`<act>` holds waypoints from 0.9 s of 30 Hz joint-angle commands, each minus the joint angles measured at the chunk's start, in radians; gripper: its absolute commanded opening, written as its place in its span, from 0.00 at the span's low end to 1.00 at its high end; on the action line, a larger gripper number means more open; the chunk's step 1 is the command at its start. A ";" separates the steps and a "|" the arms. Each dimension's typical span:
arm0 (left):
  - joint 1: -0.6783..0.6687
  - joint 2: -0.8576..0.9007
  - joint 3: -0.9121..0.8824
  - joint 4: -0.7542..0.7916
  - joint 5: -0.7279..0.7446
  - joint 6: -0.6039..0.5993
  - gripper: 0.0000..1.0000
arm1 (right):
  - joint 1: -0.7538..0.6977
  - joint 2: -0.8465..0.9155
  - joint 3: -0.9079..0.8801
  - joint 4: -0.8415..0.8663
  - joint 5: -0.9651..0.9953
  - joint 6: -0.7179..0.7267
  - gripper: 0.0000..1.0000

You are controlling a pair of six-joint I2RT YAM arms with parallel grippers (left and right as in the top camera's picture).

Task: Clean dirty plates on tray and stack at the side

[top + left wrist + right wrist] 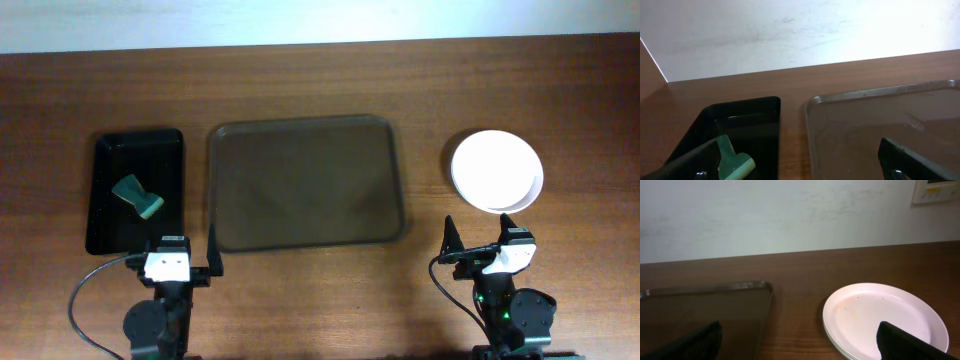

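Brown wooden table (420, 70) carries everything. At its near edge the left gripper (170, 252) is raised with its jaws spread wide. In its own wrist view, the left gripper (795, 162) shows one dark finger at each lower corner and holds nothing. The right gripper (487, 240) sits at the same edge, jaws also apart and holding nothing. Its wrist view shows the right gripper (800, 347) the same way.

Just beyond the left gripper lies a small narrow black tray (105, 215). On its floor rests a green waisted sponge (138, 197), slightly askew. The left wrist view shows the sponge (732, 162) inside the black tray (755, 115), close to the left finger.

Beside it, at the table's middle, lies the large dark-brown rectangular tray (300, 180) with rounded corners and a low rim. Its whole floor shows in the overhead view (880, 115) (705, 305).

To the right of that tray, apart from it and directly on the wood, the round white plates (497, 171) sit stacked. A lower rim peeks out at the near right. The right wrist view shows layered rims and a few tiny specks on the top plate (885, 315). I cannot tell their exact count.

Farthest back rises a white wall (790, 215).
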 commanded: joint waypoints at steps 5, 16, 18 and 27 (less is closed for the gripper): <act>-0.027 -0.122 -0.034 -0.071 -0.040 0.013 0.99 | -0.006 -0.006 -0.005 -0.005 0.005 0.000 0.98; -0.057 -0.129 -0.034 -0.071 -0.044 0.013 0.99 | -0.006 -0.006 -0.005 -0.005 0.005 0.000 0.98; -0.057 -0.129 -0.034 -0.071 -0.044 0.013 0.99 | -0.006 -0.006 -0.005 -0.005 0.005 0.000 0.98; -0.057 -0.129 -0.034 -0.071 -0.044 0.013 0.99 | -0.006 -0.006 -0.005 -0.005 0.005 0.000 0.98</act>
